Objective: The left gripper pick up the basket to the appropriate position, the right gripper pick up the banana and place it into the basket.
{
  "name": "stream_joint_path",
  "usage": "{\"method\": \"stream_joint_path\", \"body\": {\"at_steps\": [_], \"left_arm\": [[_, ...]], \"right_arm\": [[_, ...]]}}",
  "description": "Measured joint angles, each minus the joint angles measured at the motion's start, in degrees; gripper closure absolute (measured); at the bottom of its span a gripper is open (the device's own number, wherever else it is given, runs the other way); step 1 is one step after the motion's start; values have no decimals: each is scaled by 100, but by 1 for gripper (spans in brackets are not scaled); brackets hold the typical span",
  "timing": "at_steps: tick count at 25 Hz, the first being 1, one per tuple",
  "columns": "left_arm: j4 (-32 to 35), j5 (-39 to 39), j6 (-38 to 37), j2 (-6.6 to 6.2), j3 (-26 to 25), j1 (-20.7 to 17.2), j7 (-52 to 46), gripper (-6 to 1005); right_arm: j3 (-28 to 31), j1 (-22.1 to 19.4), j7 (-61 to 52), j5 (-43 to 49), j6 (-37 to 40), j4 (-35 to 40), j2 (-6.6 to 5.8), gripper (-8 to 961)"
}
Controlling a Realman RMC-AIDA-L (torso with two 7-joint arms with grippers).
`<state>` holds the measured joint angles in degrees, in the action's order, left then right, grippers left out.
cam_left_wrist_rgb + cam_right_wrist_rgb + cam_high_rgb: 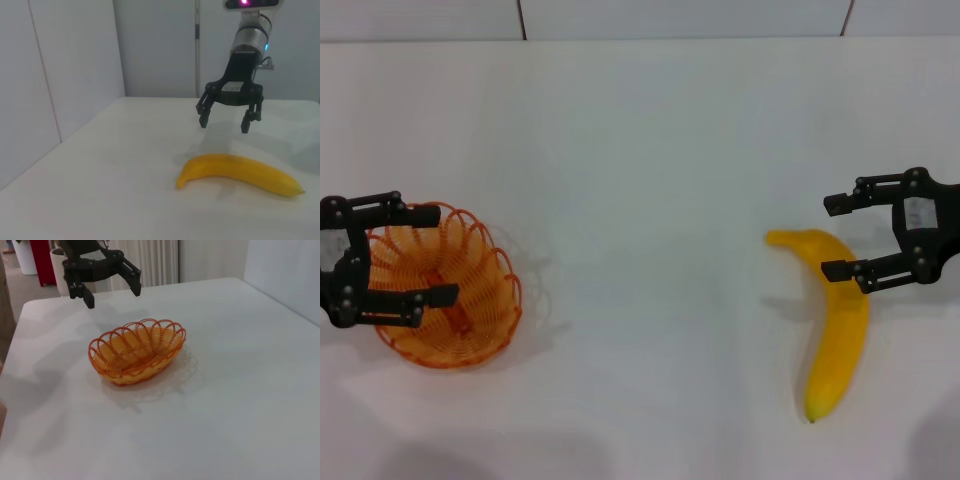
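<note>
The orange wire basket (475, 320) stands on the white table at the left; it also shows in the right wrist view (137, 352). My left gripper (442, 254) is open and empty, hovering over the basket's outer end, seen above it in the right wrist view (112, 296). The yellow banana (840, 340) lies on the table at the right and shows in the left wrist view (240, 172). My right gripper (830, 237), with a white label, is open and empty above the table by the banana's upper end, seen hovering in the left wrist view (223, 125).
The white table (650, 200) spans the view, with a tiled wall behind its far edge. Bare tabletop lies between basket and banana. The right wrist view shows the table's edge (20, 310) behind the left gripper, with a red object beyond.
</note>
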<state>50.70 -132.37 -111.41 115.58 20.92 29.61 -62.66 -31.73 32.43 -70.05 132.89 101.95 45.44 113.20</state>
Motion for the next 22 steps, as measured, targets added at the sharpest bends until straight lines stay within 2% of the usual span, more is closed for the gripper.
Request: {"method": "stream_joint_path", "body": {"at_steps": [15, 20, 22], "left_arm": [[29, 83, 147, 58, -97, 40, -276, 111], [160, 86, 186, -36, -105, 160, -790, 110], [412, 1, 403, -104, -61, 228, -1137, 111]], "right_arm": [[0, -11, 0, 0, -69, 0, 24, 134], [0, -13, 0, 0, -75, 0, 27, 134], [0, -10, 0, 0, -77, 0, 27, 134]]}}
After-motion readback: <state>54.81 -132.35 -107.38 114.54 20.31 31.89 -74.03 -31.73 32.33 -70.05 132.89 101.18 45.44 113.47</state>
